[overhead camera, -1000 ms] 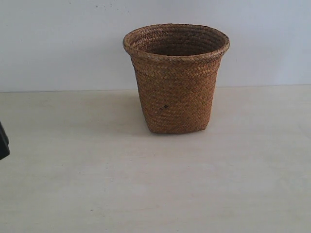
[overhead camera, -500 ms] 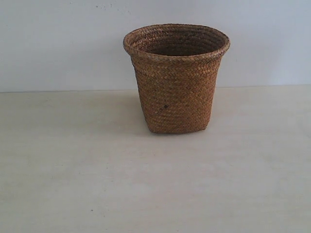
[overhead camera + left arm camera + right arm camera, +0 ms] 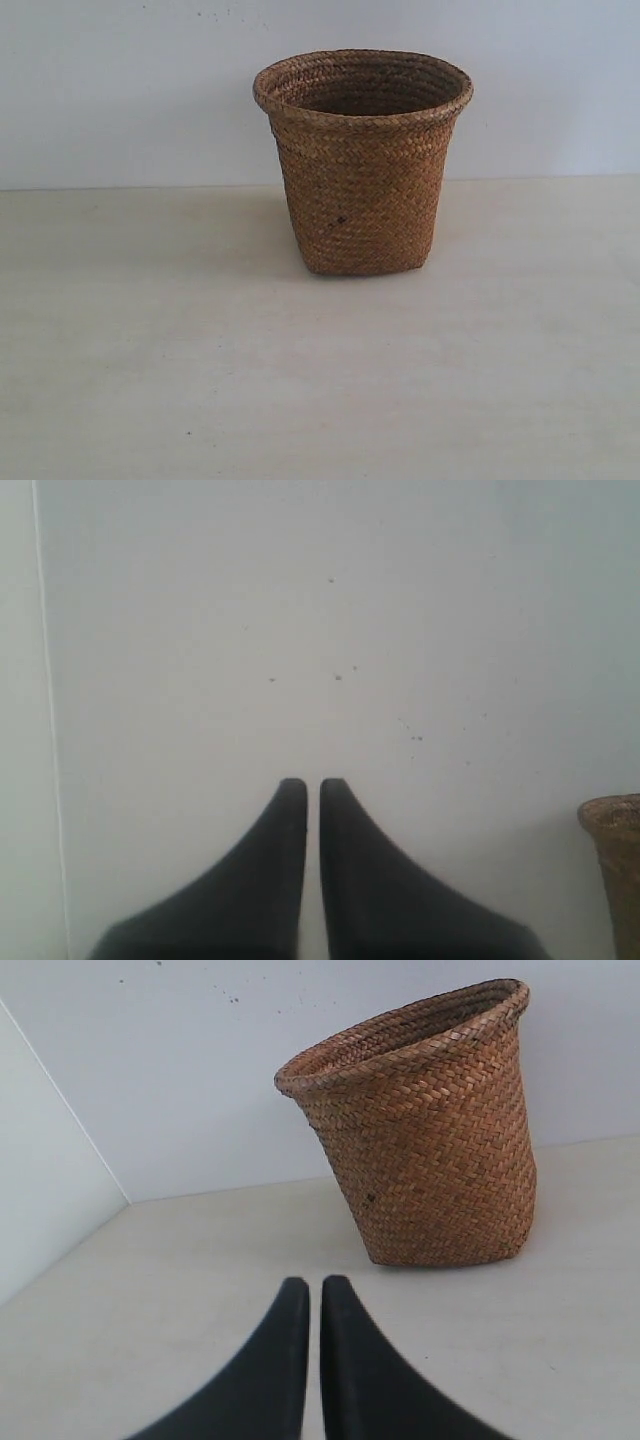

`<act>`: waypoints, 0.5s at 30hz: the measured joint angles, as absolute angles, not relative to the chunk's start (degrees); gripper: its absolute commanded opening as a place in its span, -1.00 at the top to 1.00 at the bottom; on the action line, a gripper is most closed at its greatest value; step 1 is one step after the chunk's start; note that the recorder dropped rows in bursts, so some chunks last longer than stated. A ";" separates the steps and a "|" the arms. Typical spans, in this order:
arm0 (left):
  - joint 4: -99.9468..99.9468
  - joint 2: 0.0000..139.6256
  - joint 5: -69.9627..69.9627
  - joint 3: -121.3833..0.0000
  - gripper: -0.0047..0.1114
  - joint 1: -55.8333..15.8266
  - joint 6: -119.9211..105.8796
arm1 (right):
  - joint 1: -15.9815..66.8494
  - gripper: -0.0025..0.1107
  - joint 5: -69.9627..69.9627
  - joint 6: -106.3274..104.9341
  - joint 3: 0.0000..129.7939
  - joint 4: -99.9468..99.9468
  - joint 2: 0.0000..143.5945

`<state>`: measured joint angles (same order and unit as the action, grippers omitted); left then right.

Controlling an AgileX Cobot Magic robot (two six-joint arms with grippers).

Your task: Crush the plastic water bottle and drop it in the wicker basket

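The brown wicker basket (image 3: 362,160) stands upright on the pale table near the back wall, its dark spot facing the camera. The right wrist view shows the wicker basket (image 3: 425,1130) a little beyond my right gripper (image 3: 315,1282), whose black fingers are shut with nothing between them. My left gripper (image 3: 313,783) is also shut and empty, facing the white wall, with only part of the wicker basket (image 3: 612,825) at the picture's edge. The plastic water bottle shows in no view. Neither gripper appears in the exterior view.
The pale tabletop (image 3: 320,370) spreads around the basket. A white wall (image 3: 120,90) rises behind it, and a side wall meets it in a corner (image 3: 120,1195) in the right wrist view.
A dark piece of the left arm at the exterior view's left edge one second ago has left the picture. The basket has not moved.
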<state>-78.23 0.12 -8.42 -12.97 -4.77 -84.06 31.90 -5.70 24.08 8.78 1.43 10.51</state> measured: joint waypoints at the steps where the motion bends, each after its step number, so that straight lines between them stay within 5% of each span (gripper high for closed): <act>1: -78.23 0.12 -8.98 -12.13 0.85 -4.77 -84.06 | 31.90 0.94 -5.70 24.08 8.78 1.43 10.51; 5: -75.00 0.12 -10.07 -6.99 0.85 -4.77 -77.39 | 31.90 0.94 -5.70 24.08 8.78 1.43 10.51; 15: -16.10 0.12 0.00 -0.34 0.85 -4.77 -13.54 | 31.90 0.94 -5.47 24.08 8.78 1.43 10.51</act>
<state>-16.10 0.12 0.00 -0.34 -4.77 -13.54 31.90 -5.47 24.08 8.78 1.43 10.51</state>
